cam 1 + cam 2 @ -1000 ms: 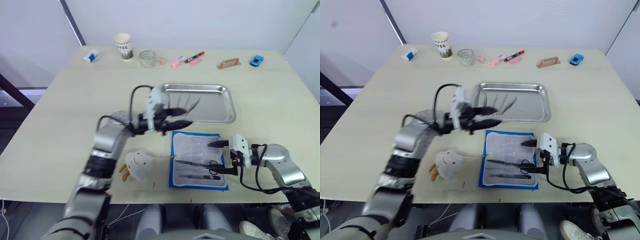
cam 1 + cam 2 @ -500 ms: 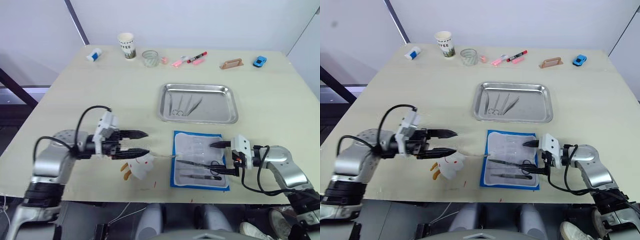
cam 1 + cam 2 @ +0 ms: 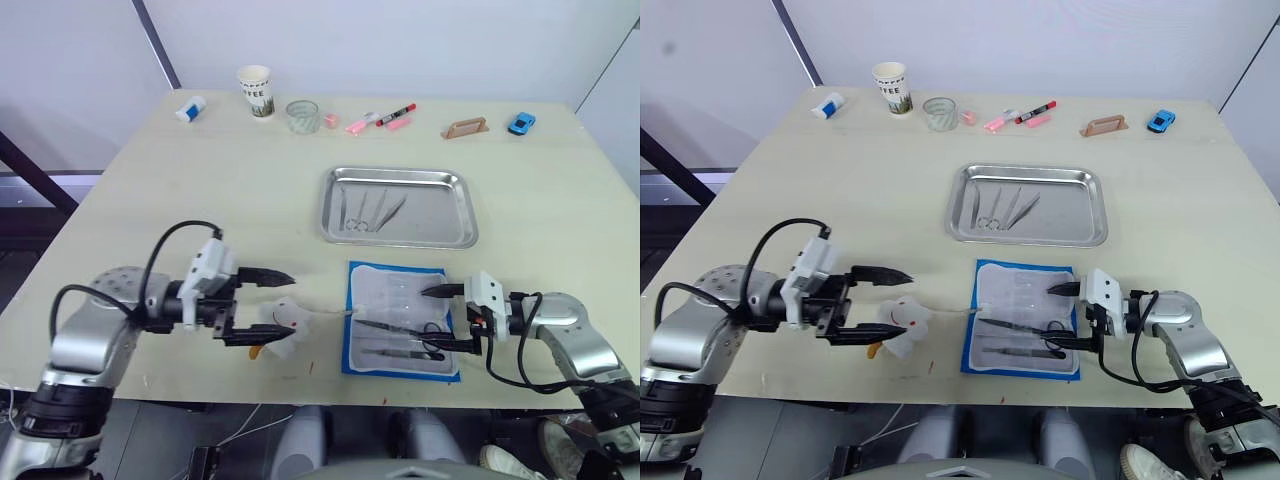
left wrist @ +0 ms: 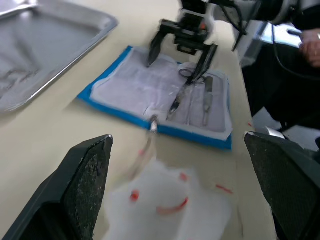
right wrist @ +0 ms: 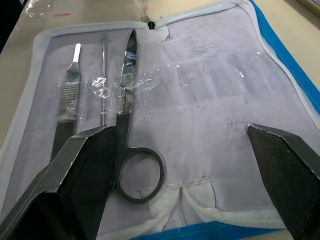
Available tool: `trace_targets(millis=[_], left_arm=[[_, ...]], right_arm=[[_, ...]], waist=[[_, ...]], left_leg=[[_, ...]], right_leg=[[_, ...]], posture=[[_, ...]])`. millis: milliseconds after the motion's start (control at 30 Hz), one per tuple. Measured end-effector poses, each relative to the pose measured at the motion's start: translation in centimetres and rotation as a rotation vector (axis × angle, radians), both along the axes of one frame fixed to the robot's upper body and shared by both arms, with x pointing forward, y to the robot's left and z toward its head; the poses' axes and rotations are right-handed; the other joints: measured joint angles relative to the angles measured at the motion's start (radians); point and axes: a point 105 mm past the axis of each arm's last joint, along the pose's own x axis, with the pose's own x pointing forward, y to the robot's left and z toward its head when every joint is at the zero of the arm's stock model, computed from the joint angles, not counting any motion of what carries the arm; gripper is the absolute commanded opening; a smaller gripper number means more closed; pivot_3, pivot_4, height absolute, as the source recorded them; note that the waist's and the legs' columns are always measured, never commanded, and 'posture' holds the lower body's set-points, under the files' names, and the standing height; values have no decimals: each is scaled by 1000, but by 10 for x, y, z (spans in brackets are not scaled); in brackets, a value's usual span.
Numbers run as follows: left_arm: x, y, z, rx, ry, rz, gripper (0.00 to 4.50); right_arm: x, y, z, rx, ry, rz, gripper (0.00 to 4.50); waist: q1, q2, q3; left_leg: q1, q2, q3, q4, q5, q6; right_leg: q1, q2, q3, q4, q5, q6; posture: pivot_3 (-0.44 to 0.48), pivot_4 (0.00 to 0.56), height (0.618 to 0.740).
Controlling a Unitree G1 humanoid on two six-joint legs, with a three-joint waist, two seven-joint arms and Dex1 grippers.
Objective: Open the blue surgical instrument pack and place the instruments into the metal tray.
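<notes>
Jaws on your right gripper (image 3: 445,318) are spread wide and holding nothing, parked right over the opened blue surgical instrument pack (image 3: 402,320). The pack lies flat on the counter (image 3: 540,190) with its whitish lining facing up, and its right edge sits directly under those jaws. In the right wrist view you've got the scissors (image 5: 131,125) lying between the two fingers, ring handle closest to the wrist, with a flat-handled tool (image 5: 67,95) and a thin probe (image 5: 103,80) just beside them, all still tucked in the clear pockets.

Your left gripper (image 3: 258,306) is also wide open and empty, pointing toward the pack from the left side of it. A small white plush toy (image 3: 283,325) sits between those jaws' tips, though you can't tell if they touch it. The pack's zipper pull (image 4: 153,121) pokes out toward that toy.

Beyond both sets of jaws, the metal tray (image 3: 400,206) sits apart from the pack's far edge, and a few slim instruments (image 3: 366,211) already lie in its left half.
</notes>
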Motion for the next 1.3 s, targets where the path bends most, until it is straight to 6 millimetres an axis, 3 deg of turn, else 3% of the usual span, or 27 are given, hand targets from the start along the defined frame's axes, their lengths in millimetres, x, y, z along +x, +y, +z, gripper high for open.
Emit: trace_targets(millis=[267,533,800,967,1067,1300], left_arm=[[0,-38,-10,-21,-10,-92,4462],[6,-42,-21,-25,-39,-111,4462],[12,-52,-33,-75,-40,-127,4462],[14,-52,-34,-72,-56,-144,4462],[18,-55,-35,-58,-60,-155,4462],[24,-62,-33,-42,-80,-165,4462]], right_arm=[[0,0,1,-1,2,5,4500],[-2,-1,2,4,10,-8,4500],[-16,-3,11,95,88,-34,4500],[-24,-18,35,142,63,-50,4500],[-46,-38,49,151,57,-64,4500],[-73,-68,69,136,0,-137,4500]], waist=[[-2,0,0],[-1,0,0],[-2,3,2],[1,4,3],[2,4,4],[-1,5,5]], left_leg=[[0,0,1,0,0,0],[0,0,1,0,0,0],[-1,0,0,1,0,0],[-2,-1,0,1,0,0],[-4,-1,0,1,0,0],[-4,-2,-2,1,0,0]], right_leg=[[0,1,1,0,0,0],[0,1,0,0,0,0],[-1,1,0,0,0,0],[-1,1,-1,0,0,0],[0,1,0,-1,0,1],[0,1,0,-1,0,1]], posture=[[0,150,740],[0,150,740],[0,150,740],[0,150,740],[0,150,740],[0,150,740]])
